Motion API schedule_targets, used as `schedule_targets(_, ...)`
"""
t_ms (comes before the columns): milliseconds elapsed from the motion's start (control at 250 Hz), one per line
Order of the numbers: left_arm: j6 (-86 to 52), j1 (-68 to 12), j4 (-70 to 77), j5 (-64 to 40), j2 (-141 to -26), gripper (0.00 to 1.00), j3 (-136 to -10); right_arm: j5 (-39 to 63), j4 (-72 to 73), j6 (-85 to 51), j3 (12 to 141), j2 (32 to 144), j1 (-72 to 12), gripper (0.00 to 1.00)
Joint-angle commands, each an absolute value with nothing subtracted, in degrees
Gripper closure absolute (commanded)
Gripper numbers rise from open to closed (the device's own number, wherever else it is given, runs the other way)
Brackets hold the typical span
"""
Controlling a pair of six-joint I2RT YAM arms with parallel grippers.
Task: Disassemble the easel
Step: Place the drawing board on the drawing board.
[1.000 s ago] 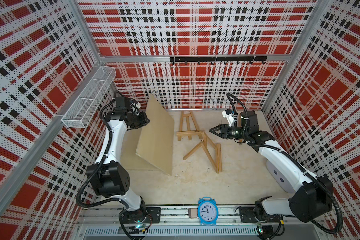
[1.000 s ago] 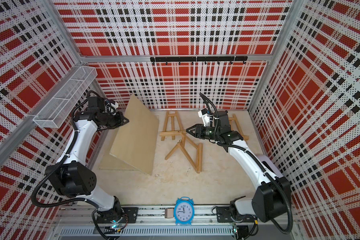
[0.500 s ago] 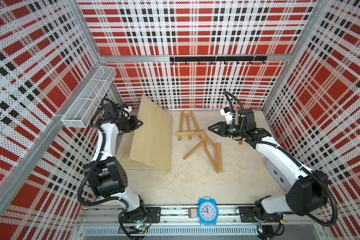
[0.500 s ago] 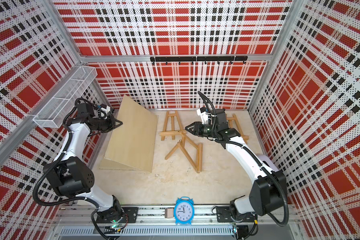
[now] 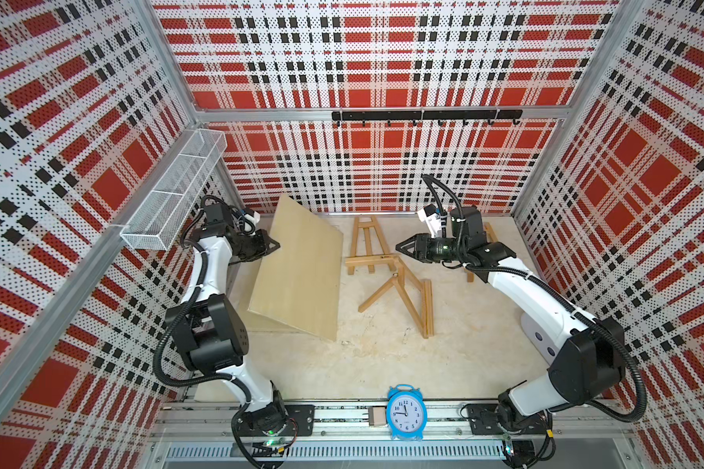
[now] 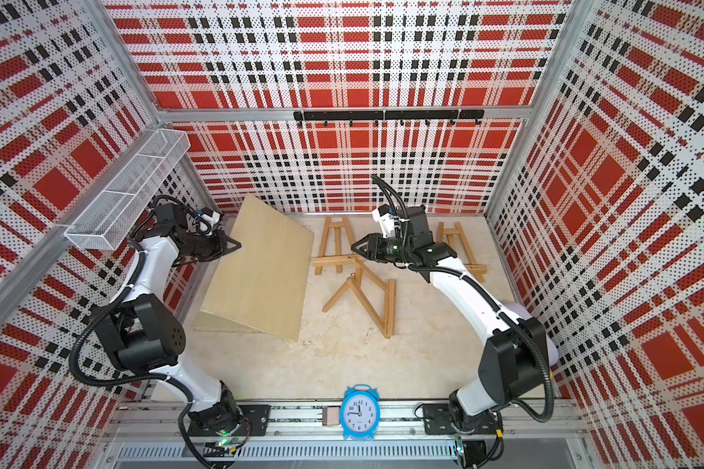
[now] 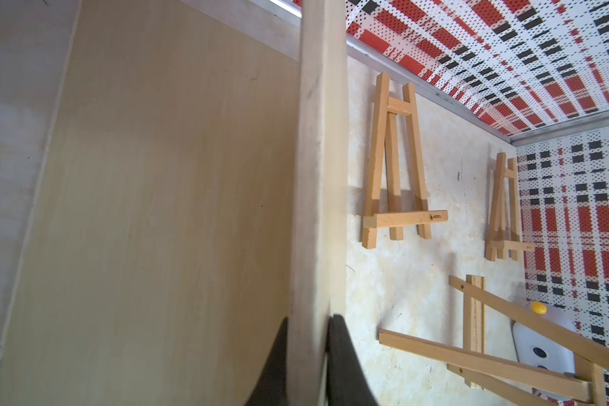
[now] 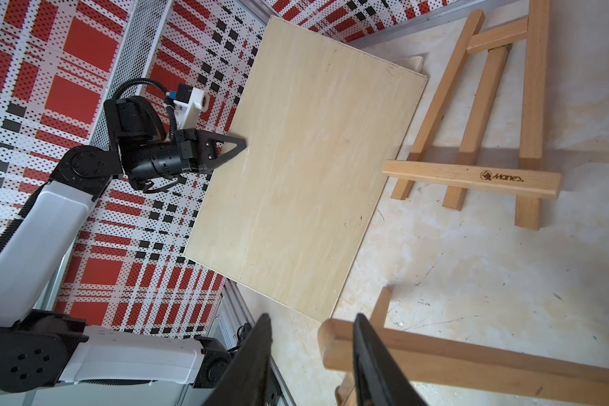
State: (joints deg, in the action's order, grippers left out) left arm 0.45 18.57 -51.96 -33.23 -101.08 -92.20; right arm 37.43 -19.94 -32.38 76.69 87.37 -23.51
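Left claw [image 5: 276, 246] was clamped on the raised edge of the board [image 5: 297, 268], with a black finger [image 7: 345, 367] pressed against each face in the left wrist view. Right claw [image 5: 399, 246] stood partly open and gripped nothing. In the right wrist view the end of a wooden bar showed between its fingers [image 8: 255, 358], clear of one; whether it touched the other I could not tell.

The blue clock [image 5: 406, 412] stood at the front rail. Just beyond the clock, slightly to the right, the large easel [image 5: 427, 308] lay collapsed on the floor [image 5: 366, 365] with its legs splayed. Beyond the clock to the left the board leaned tilted, its right edge down on the floor and its left edge lifted. Farther behind the clock a small easel [image 5: 370, 260] lay flat just beside the board, its ledge end near the right claw. Farther still and right of the clock, a second small easel [image 7: 501, 211] lay flat. Farthest from the clock, a wire basket [image 5: 171, 195] hung on the left wall and a hook rail [image 5: 423, 115] crossed the back wall.
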Motion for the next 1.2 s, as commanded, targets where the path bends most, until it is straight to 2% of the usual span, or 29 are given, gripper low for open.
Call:
schedule_targets(0, 7.1, 18.9, -56.0, -1.9, -108.7, 1.00, -91.8, 35.8, -19.4, -31.4, 78.4, 87.6, -23.7, 0.61)
schedule_targets(308, 6.4, 18.5, -56.0, 13.9, -113.4, 1.00, -91.3, 33.7, -20.7, -31.7, 79.2, 87.8, -24.1, 0.61)
schedule_targets(452, 6.1, 18.0, -56.1, 19.7, -115.9, 0.96, -92.3, 33.0, -21.2, -31.8, 80.1, 88.3, -24.7, 0.61)
schedule_targets(700, 6.7, 16.0, -57.1, 32.0, -122.0, 0.66, -95.2, 32.0, -23.1, -31.3, 81.1, 88.7, -25.3, 0.61)
schedule_targets(888, 6.4, 15.5, -57.3, 37.3, -124.5, 0.53, -95.6, 31.2, -24.8, -30.4, 81.8, 88.7, -25.3, 0.61)
schedule_targets(1040, 5.4, 16.0, -57.0, 35.5, -123.5, 0.53, -95.6, 28.6, -26.6, -27.4, 83.7, 88.4, -26.2, 0.61)
schedule_targets(1196, 3.5, 15.5, -56.3, 29.5, -117.8, 0.58, -94.8, 25.1, -29.7, -23.4, 86.7, 88.7, -27.0, 0.61)
